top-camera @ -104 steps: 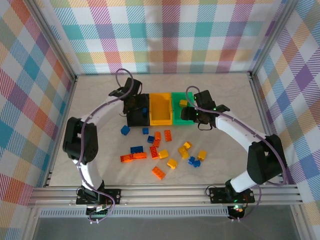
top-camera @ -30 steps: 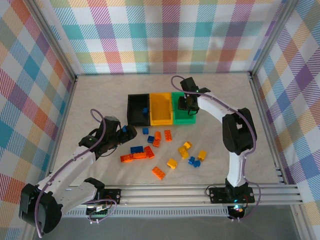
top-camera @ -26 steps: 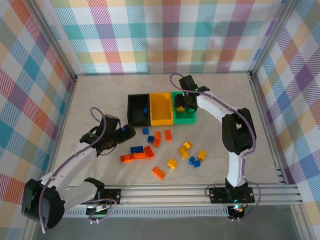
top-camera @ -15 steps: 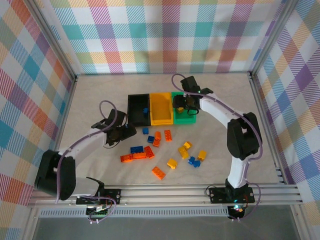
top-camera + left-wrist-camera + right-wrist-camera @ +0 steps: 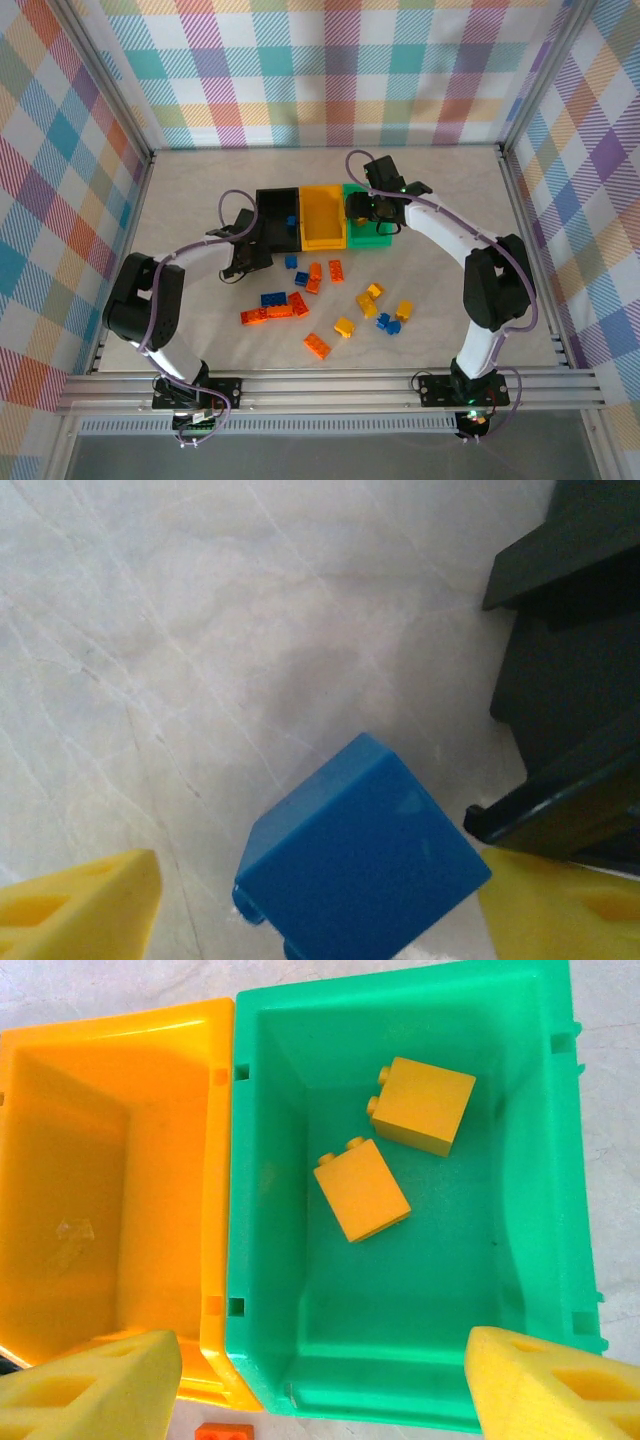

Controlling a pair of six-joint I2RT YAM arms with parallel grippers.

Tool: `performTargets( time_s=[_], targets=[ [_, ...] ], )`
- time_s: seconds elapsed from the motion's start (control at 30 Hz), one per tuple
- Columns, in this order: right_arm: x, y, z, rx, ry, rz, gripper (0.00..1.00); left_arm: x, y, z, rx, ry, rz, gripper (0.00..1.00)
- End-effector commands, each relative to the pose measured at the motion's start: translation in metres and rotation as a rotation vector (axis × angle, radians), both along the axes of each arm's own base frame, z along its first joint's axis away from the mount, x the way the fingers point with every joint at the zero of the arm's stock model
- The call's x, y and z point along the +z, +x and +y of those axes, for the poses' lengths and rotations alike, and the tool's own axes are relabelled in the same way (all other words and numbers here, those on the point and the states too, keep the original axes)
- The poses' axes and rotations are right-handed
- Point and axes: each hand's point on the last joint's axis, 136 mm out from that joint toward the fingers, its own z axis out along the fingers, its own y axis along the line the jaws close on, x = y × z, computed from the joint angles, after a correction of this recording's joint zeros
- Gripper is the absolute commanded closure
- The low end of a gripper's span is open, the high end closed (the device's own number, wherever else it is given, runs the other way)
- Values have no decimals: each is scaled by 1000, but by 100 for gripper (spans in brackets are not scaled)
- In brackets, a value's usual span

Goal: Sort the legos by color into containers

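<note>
Beside the black bin (image 5: 270, 195), the left gripper (image 5: 250, 262) straddles a blue lego (image 5: 360, 860), jaws open with one pad (image 5: 90, 900) clear of it, while the right gripper (image 5: 320, 1380) hovers wide open over the green bin (image 5: 265, 1260) containing two yellow legos (image 5: 362, 1190).

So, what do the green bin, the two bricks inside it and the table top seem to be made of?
Green bin: probably moulded plastic, semi-gloss; soft sheen, moulded slots at the rim.
Two yellow bricks: hard plastic, smooth, with studs.
Table top: marble-look surface with grey veins; real stone or printed laminate, I cannot tell.
</note>
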Motion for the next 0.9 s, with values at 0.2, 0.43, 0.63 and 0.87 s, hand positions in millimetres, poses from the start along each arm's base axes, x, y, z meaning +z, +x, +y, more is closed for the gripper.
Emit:
performTargets(
  time_s=[0.2,0.43,0.63,0.87],
  targets=[
    [18,-2,-1,-12,39,-39,25,2,14,-2,-23,3,-53,51],
    [16,-4,-1,-16,46,-33,25,26,-5,-3,-2,-54,-85,60],
    [12,-11,-4,-24,56,-27,25,88,-6,-25,-30,-139,-213,61],
    [6,-23,-11,-34,49,-11,25,113,51,-50,-38,-147,-263,63]
  ],
)
